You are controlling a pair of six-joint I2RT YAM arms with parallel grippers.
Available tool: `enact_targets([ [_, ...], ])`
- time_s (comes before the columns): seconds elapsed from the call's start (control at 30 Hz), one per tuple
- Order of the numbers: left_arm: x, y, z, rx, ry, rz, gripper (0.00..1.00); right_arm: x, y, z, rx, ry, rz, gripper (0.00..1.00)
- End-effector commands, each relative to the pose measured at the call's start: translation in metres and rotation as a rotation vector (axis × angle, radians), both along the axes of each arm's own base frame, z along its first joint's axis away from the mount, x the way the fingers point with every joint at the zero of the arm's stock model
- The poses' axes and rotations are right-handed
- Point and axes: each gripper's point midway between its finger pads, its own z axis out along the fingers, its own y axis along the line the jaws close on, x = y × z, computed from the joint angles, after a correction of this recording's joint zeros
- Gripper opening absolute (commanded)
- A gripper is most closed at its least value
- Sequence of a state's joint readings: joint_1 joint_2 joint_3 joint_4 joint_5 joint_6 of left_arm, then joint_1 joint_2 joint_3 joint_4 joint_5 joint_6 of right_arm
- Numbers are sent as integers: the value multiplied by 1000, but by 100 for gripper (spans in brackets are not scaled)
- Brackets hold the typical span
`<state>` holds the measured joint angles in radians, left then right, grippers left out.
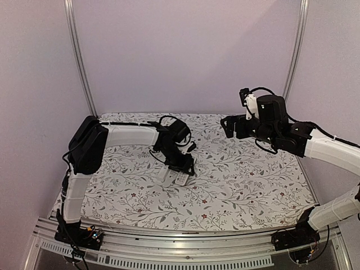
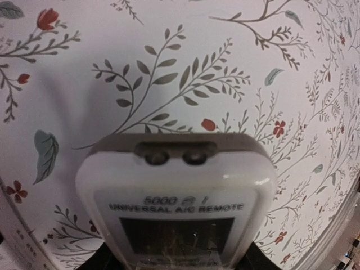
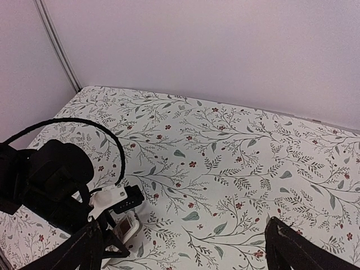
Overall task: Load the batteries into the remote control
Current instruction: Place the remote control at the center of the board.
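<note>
The white remote control (image 2: 177, 191) lies display-up on the flowered table, printed "UNIVERSAL A/C REMOTE". It is also visible in the top view (image 1: 181, 179) and the right wrist view (image 3: 125, 228). My left gripper (image 2: 177, 263) is shut on it, with a black finger at each of its lower sides. In the top view the left gripper (image 1: 181, 167) is low over the table's middle. My right gripper (image 1: 226, 127) hangs high at the back right, open and holding nothing. Its fingers (image 3: 292, 247) frame bare cloth. The batteries are out of view.
A second flat white piece (image 1: 166, 173) lies just left of the remote, and its edge (image 2: 17, 247) shows in the left wrist view. The flowered cloth (image 1: 247, 185) covers the table. White walls and metal posts (image 1: 81, 62) close the back and sides.
</note>
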<state>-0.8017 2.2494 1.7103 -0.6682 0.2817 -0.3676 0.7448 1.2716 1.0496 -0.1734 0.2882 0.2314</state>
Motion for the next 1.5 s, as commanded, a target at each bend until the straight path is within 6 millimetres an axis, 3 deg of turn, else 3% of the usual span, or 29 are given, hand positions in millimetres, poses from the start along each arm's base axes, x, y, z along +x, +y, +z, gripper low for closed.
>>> enact_targets([
  [0.0,-1,18,-35,73,50,27,38,3,5,9,-3,-14,17,99],
  [0.27,10,18,-28,33,11,72,48,4,9,7,-14,-1,32,99],
  [0.37,12,16,-22,19,-1,77,60,3,8,10,-12,-6,30,99],
  [0.67,19,15,1,-18,-63,104,65,2,8,10,-14,-4,38,99],
  [0.8,22,9,35,-92,-117,116,65,2,6,9,-29,-9,35,99],
  [0.9,27,6,87,-211,-224,113,65,11,-9,-1,-53,2,6,99],
  [0.97,28,14,120,-281,-313,126,65,18,-24,-11,-30,27,0,99],
  [1.07,41,45,162,-338,-461,207,66,29,-64,-19,71,36,-49,99],
  [1.13,52,80,172,-328,-533,300,67,32,-99,-27,143,39,-110,99],
  [1.27,67,167,162,-219,-630,523,67,23,-183,-43,288,39,-289,99],
  [1.37,63,234,160,-157,-708,690,69,8,-228,-77,350,82,-419,99],
  [1.47,52,286,171,-106,-858,838,72,-4,-241,-93,373,72,-479,99],
])
